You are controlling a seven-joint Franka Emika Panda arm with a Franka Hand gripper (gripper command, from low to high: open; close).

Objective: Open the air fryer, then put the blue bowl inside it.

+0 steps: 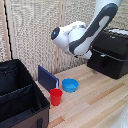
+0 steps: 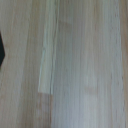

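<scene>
Overhead, the white robot arm [image 1: 85, 32] reaches toward the black air fryer [image 1: 111, 52] at the exterior view's right; its tool is hidden, so whether the fingers are apart cannot be told. Meanwhile the blue bowl [image 1: 70, 85] sits on the wooden tabletop [image 1: 95, 100], just beside a red cup [image 1: 56, 96].

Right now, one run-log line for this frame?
phase: pre-grasp | gripper: hidden behind arm, state unknown | air fryer: drawer looks shut | blue bowl: on table, beside red cup | wrist view: bare wooden table
</scene>
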